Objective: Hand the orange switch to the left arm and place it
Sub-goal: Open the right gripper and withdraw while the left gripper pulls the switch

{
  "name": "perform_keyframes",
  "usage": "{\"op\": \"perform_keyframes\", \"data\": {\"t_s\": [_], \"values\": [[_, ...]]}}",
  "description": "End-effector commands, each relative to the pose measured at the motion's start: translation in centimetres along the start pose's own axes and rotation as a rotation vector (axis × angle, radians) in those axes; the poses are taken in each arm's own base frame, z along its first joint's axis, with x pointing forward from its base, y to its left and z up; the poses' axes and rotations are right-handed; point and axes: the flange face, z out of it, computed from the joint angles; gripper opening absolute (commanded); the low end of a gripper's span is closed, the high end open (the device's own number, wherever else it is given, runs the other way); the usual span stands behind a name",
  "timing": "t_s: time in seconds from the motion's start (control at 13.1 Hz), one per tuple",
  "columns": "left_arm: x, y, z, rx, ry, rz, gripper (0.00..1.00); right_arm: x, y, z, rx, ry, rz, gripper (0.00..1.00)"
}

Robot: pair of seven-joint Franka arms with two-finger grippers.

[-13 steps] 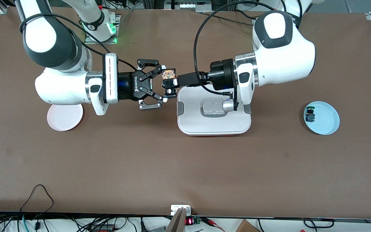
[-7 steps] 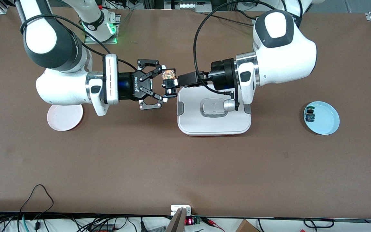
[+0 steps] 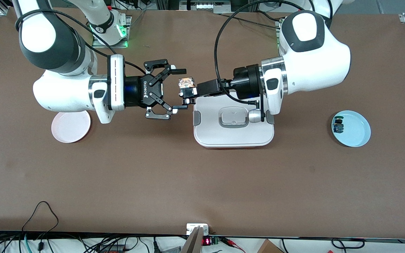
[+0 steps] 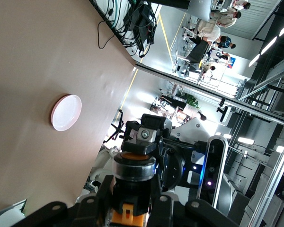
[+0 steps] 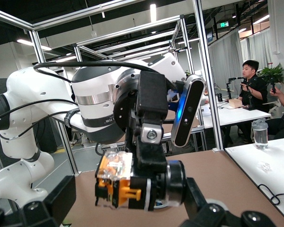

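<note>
Handover in mid-air, by the box's [image 3: 233,121] edge toward the right arm's end: the left gripper [image 3: 185,92] pinches the orange switch [image 3: 185,83], while the right gripper [image 3: 175,90] has its fingers [image 3: 177,71] spread wide around it — not touching. Next, likely: back away from the switch, while the left fingers keep hold.

Front view evenly lit from overhead, soft diffuse shadows under both arms, mild glare on the white box [image 3: 234,135] lid. Green LED glow at the right arm's base. Wrist views: bright ceiling strip lights, blown-out background in the left wrist view, near gripper parts soft and out of focus, slight wide-angle stretch at edges
</note>
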Motion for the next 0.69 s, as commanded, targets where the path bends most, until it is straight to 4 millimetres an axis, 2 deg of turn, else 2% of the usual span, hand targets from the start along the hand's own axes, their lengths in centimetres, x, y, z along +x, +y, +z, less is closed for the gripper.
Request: {"op": "perform_keyframes", "data": {"t_s": [0.0,0.15,0.38,0.54,0.61], "values": [[0.4,0.8,-2.0,-0.015,-0.013,-0.001,0.0,0.1,-0.5,-0.3,-0.006,0.003,-0.001,1.0],[0.8,0.9,-3.2,-0.007,-0.043,-0.006,0.0,0.2,-0.1,-1.4,-0.013,0.007,-0.005,1.0],[1.6,0.8,-5.0,0.005,-0.072,-0.01,0.0,0.1,0.9,-4.6,-0.029,0.019,-0.003,1.0],[3.0,-0.2,-7.2,0.029,-0.114,-0.028,0.0,0.1,1.6,-7.2,-0.041,0.024,-0.002,1.0],[4.2,-0.9,-9.4,0.055,-0.125,-0.036,0.0,-0.1,1.8,-8.9,-0.034,0.013,0.004,1.0]]}}
